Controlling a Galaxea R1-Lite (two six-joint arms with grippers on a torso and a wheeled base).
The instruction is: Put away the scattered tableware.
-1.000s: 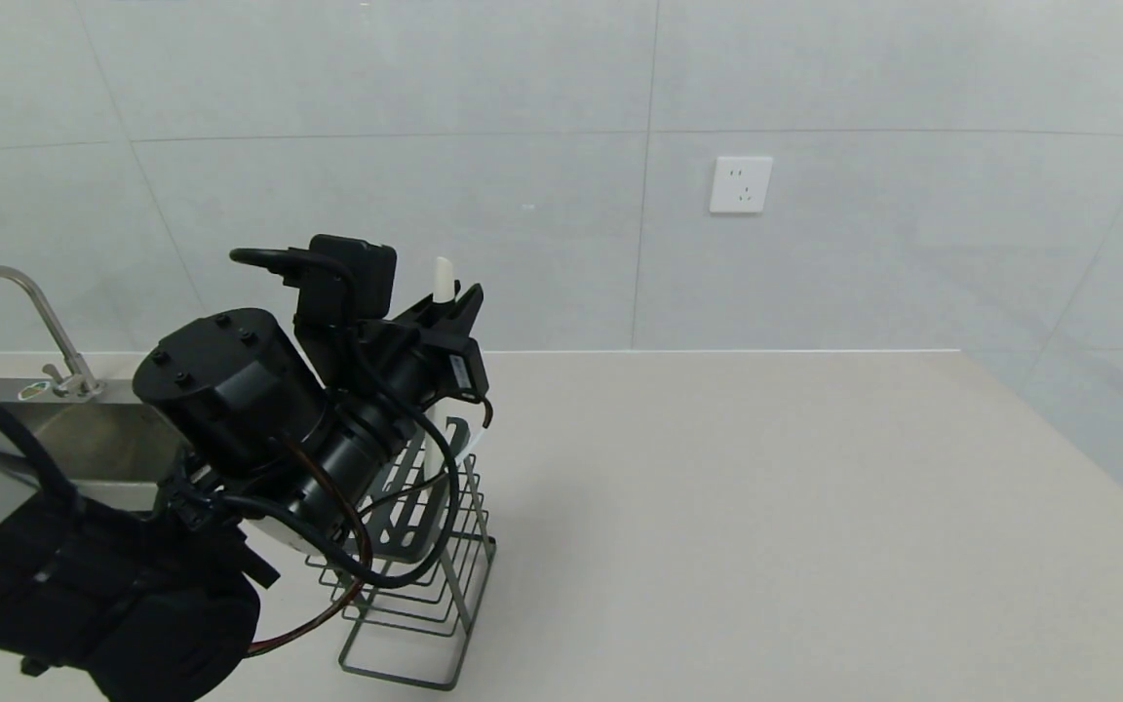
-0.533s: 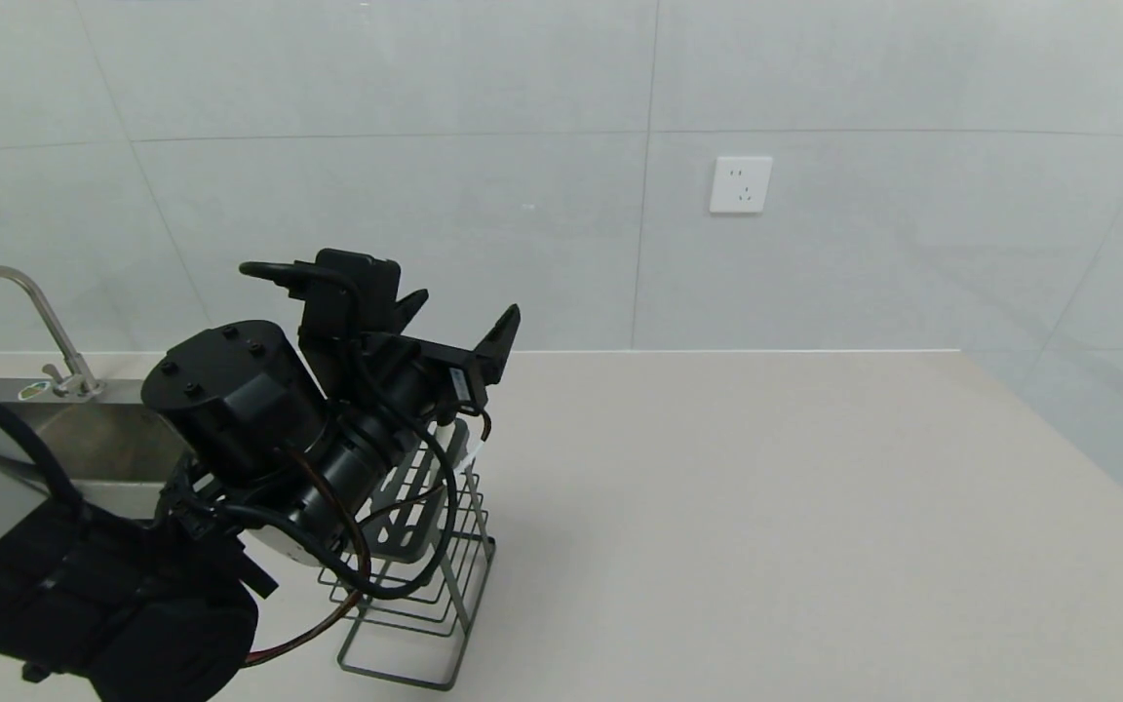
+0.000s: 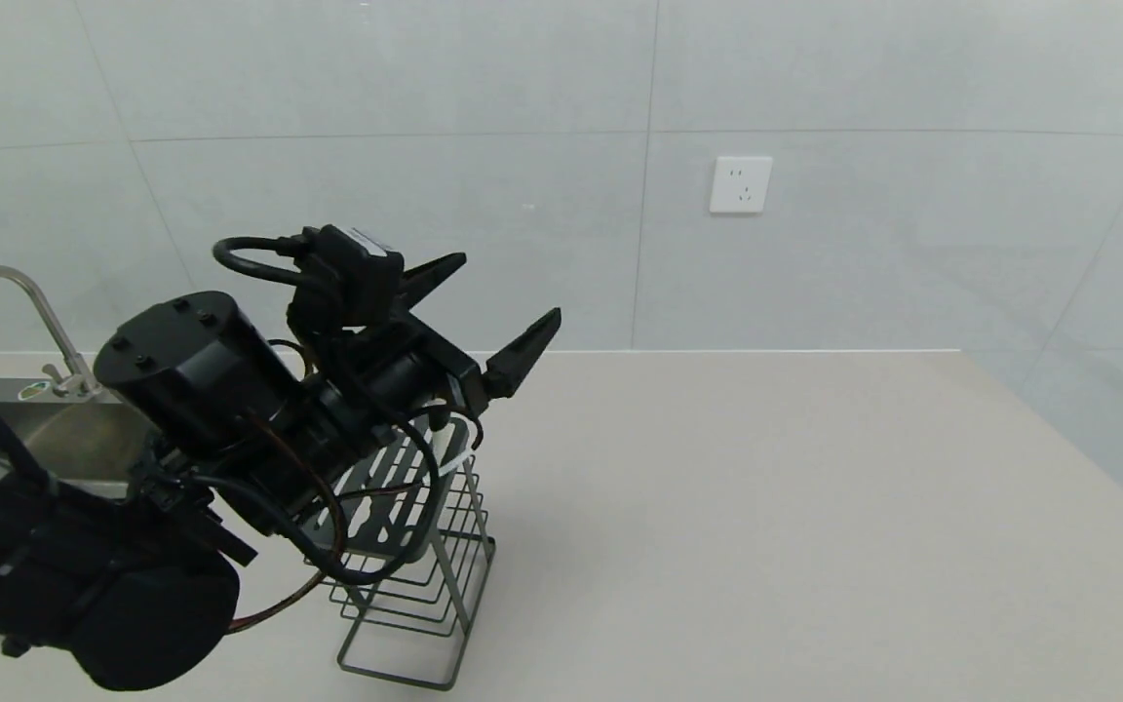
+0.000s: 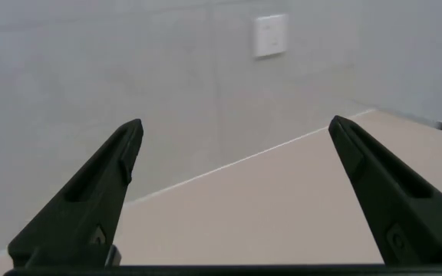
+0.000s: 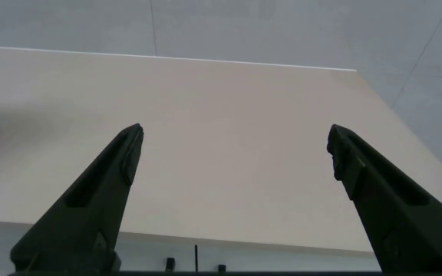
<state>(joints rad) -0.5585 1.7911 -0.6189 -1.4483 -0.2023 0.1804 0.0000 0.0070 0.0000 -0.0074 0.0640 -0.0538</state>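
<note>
Your left gripper (image 3: 511,285) hangs spread wide, holding nothing, just above the wire rack (image 3: 422,624) and nearer to it than your right. The tableware sits below it in the rack: a white sliver (image 3: 457,457) by the rack's grey slotted top (image 3: 381,502). The arm hides most of the sliver, so its long axis is unclear. Your right gripper (image 5: 232,134) is spread too.

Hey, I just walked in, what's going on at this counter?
The robot's left gripper hangs open and empty just above a wire rack beside the sink. Something white sits in the rack, partly hidden by the arm. The right gripper is open too, holding nothing, in front of the counter.
</note>
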